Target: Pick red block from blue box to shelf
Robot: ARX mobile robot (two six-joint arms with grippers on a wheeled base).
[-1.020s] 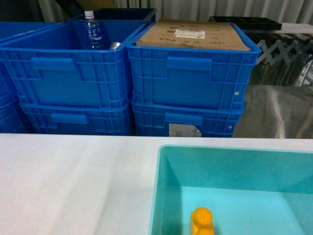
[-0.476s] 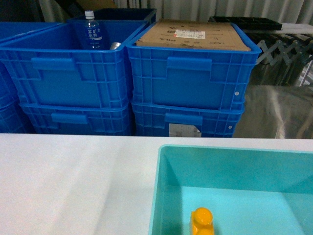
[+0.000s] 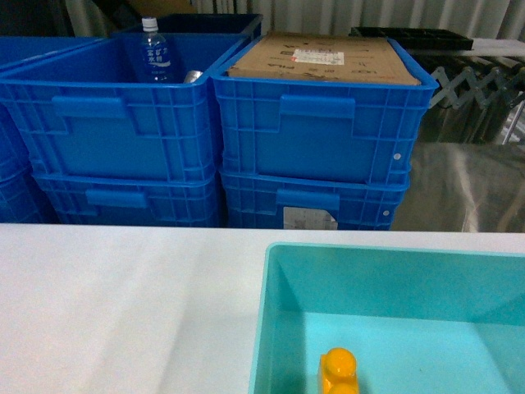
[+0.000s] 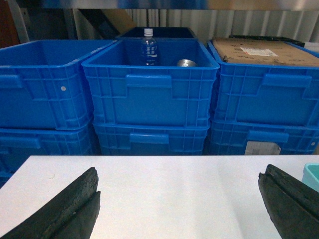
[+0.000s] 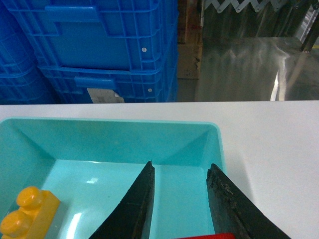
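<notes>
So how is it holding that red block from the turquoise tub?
Between the right gripper's fingers. Only a sliver of the red block shows between them, so its pose is unclear; its flat sides would likely grip best.

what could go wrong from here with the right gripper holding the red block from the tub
1. The red block shows only as a sliver at the frame's bottom edge, between the right gripper fingers, so the grip could be off-centre and slip.
2. The orange-yellow block also lies in the turquoise tub; the gripper could knock it on the way out.
3. The gripper works over the tub's interior, so lifting out could clip the near wall or rim.
</notes>
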